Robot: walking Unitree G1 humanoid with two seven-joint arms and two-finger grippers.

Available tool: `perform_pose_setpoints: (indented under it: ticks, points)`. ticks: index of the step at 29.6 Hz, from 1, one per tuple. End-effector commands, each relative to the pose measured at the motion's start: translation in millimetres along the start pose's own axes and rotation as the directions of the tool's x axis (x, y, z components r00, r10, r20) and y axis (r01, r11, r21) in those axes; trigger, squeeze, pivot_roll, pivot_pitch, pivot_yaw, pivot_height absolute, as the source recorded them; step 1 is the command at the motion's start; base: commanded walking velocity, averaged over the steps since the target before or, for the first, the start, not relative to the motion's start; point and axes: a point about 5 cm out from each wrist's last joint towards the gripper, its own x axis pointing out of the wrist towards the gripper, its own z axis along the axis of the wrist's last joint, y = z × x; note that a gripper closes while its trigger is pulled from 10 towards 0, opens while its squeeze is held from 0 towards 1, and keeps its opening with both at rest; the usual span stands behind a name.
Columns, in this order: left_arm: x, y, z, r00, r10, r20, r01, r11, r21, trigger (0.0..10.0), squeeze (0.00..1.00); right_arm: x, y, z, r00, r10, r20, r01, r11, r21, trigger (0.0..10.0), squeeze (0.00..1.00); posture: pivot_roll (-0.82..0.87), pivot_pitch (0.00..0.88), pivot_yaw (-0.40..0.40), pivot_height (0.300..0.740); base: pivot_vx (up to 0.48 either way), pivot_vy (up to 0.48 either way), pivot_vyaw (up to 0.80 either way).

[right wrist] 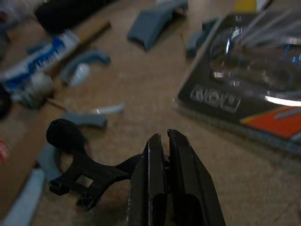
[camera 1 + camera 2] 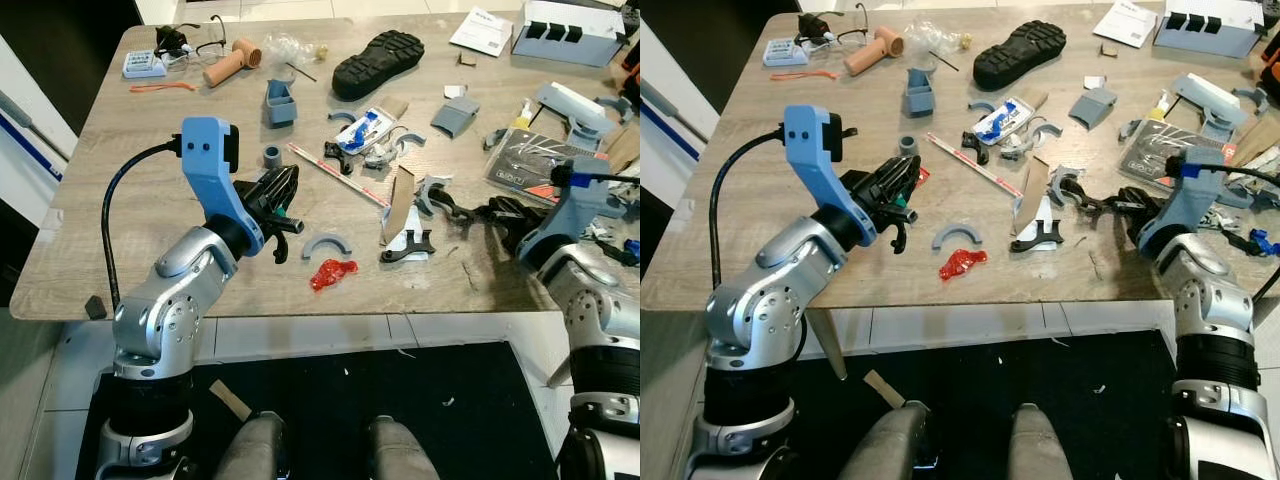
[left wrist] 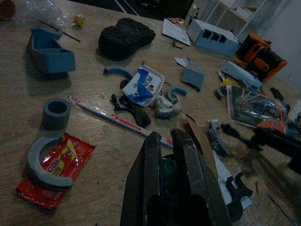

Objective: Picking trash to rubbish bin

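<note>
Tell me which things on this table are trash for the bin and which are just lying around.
Likely trash: red wrapper, blue-white packet, striped straw, cardboard strip, clear bag.
Just lying about: shoe sole, glasses, grey ring, blue holder, leaflet.

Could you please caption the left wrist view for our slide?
Left gripper closed above a cluttered wooden table, red wrapper nearby.
</note>
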Motion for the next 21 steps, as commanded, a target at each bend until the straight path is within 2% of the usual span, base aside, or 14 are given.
perform_pose_setpoints:
  ticks: [1,9,10,11,12,17,21]
  points:
    - [-1.0,-0.7,-2,1.0,-0.002,-0.002,0.002,1.0,-0.004,10.0,0.0,-0.2,6.2,7,0.998,0.039,0.049,-0.041,0.998,0.046,0.0,0.0,-0.09,0.202,0.063,0.74,0.0,0.0,0.0]
    - [-0.4,-2.1,-3,1.0,-0.007,-0.003,0.007,1.0,-0.003,10.0,0.0,-0.8,20.6,30,0.975,0.127,0.183,-0.149,0.983,0.112,0.0,0.0,-0.09,0.201,0.064,0.74,0.0,0.0,0.0]
    - [-0.1,-2.6,-3,1.0,-0.01,-0.002,0.01,1.0,-0.004,10.0,0.0,-1.8,24.8,36,0.964,0.155,0.217,-0.186,0.974,0.131,0.0,0.0,-0.09,0.201,0.064,0.74,0.0,0.0,0.0]
    - [0.8,-3.7,-2,1.0,-0.016,0.002,0.016,1.0,-0.012,10.0,0.0,-5.4,36.2,46,0.93,0.234,0.283,-0.291,0.94,0.177,0.0,0.0,-0.09,0.198,0.064,0.74,0.0,0.0,0.0]
    - [1.3,-4.3,-2,1.0,-0.02,0.005,0.02,1.0,-0.021,10.0,0.0,-7.6,42.2,50,0.91,0.276,0.309,-0.344,0.92,0.19,0.0,0.0,-0.09,0.198,0.063,0.74,0.0,0.0,0.0]
    - [2.2,-5.4,-2,1.0,-0.026,0.011,0.027,0.999,-0.037,10.0,0.0,-11.1,51.4,51,0.881,0.338,0.332,-0.415,0.888,0.197,0.0,0.0,-0.09,0.195,0.061,0.74,0.0,0.0,0.0]
    - [3.5,-2.7,2,0.999,-0.021,0.026,0.022,0.999,-0.043,10.0,0.0,-8.9,52.5,44,0.891,0.333,0.31,-0.404,0.892,0.203,0.0,0.0,-0.09,0.181,0.055,0.74,0.0,0.0,0.0]
